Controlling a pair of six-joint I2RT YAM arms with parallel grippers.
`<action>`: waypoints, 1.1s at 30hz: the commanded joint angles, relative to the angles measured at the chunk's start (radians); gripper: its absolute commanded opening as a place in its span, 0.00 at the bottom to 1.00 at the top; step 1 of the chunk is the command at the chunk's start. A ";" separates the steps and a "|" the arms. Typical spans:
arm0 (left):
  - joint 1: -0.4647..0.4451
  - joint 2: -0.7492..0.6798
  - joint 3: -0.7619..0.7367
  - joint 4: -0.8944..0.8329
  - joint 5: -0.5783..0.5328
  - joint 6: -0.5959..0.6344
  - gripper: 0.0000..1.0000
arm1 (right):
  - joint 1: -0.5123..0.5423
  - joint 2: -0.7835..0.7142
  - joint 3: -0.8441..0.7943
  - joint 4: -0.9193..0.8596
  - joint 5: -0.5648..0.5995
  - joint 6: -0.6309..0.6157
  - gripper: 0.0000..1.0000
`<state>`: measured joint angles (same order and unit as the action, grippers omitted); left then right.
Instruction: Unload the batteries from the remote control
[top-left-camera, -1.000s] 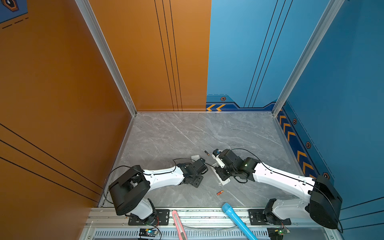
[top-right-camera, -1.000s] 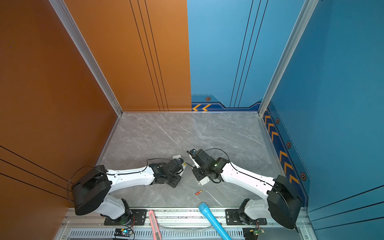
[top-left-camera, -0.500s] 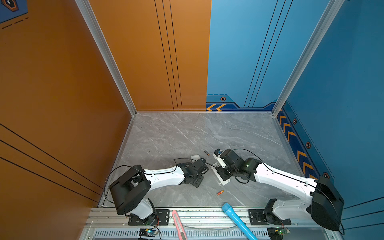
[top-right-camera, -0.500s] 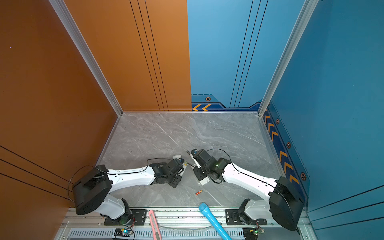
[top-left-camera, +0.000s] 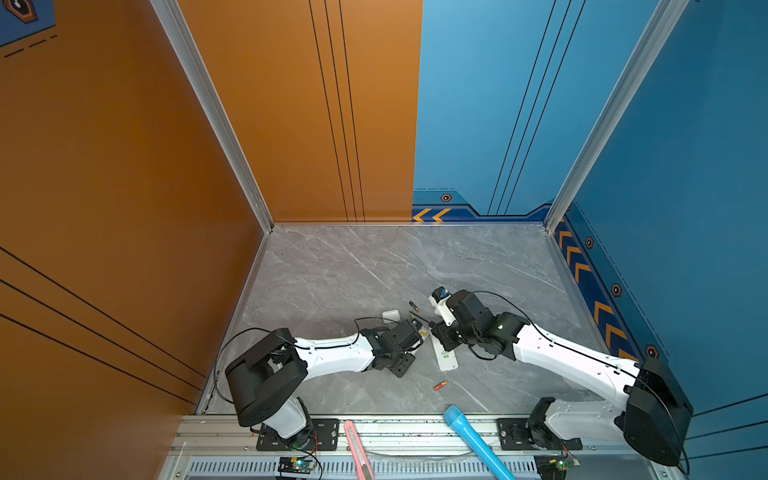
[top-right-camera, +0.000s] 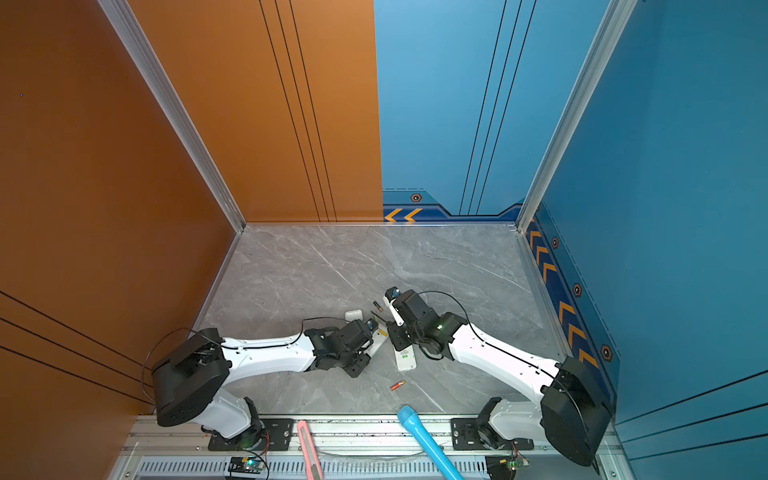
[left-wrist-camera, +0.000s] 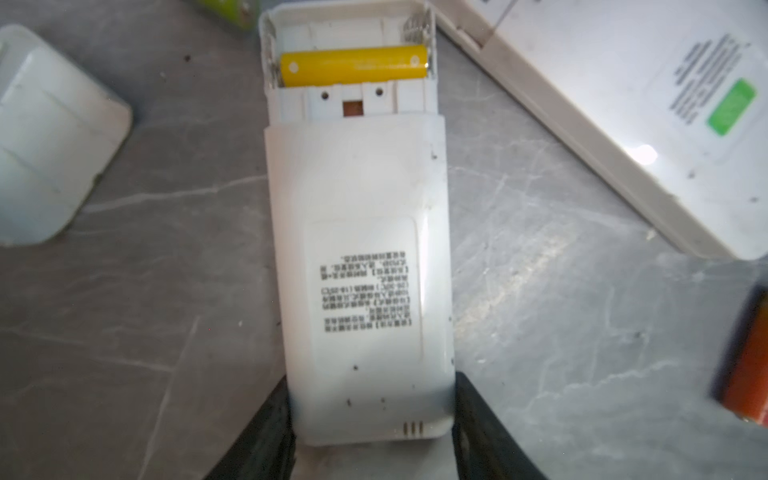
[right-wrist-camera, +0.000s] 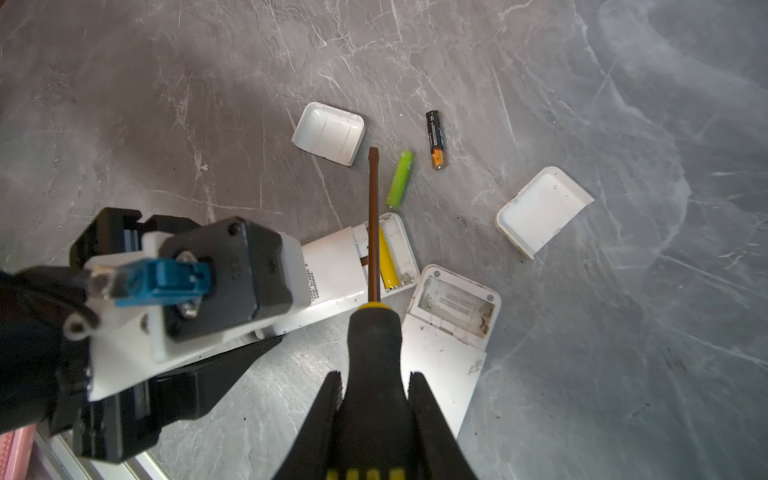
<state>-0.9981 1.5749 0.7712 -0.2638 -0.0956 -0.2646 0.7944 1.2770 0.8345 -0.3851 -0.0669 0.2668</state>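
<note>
Bright even light, left wrist view soft

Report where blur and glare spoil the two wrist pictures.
Left wrist view: the held white plastic remote is soft, its printed label unreadable; a glare spot sits on the second white remote; the red-orange cylindrical battery at the frame edge is smeared. Right wrist view: the black-and-yellow-handled screwdriver and green cylindrical battery are crisp.

- Left arm (top-left-camera: 332, 362): white shells, black joint housings, and a thin black cable (top-left-camera: 332, 345) along the top.
- Right arm (top-left-camera: 573, 361): the same white and black, with a small green light (top-left-camera: 500, 327).
- Wrist camera block (right-wrist-camera: 232, 270): black and white, with a blue plug (right-wrist-camera: 166, 278).
- Fingers (right-wrist-camera: 316, 424): black and tapered.
</note>
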 joint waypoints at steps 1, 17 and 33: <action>-0.032 0.069 -0.052 -0.015 0.214 0.014 0.00 | -0.018 -0.022 0.003 -0.013 -0.018 -0.005 0.00; -0.013 0.015 -0.094 -0.082 0.131 -0.039 0.00 | -0.049 -0.099 0.003 -0.242 -0.145 0.038 0.00; -0.123 -0.125 -0.117 -0.255 -0.009 -0.217 0.04 | -0.063 -0.045 0.137 -0.517 -0.168 0.063 0.00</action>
<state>-1.1015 1.4609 0.6926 -0.3309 -0.0998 -0.4198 0.7334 1.2331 0.9333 -0.8452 -0.2161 0.3199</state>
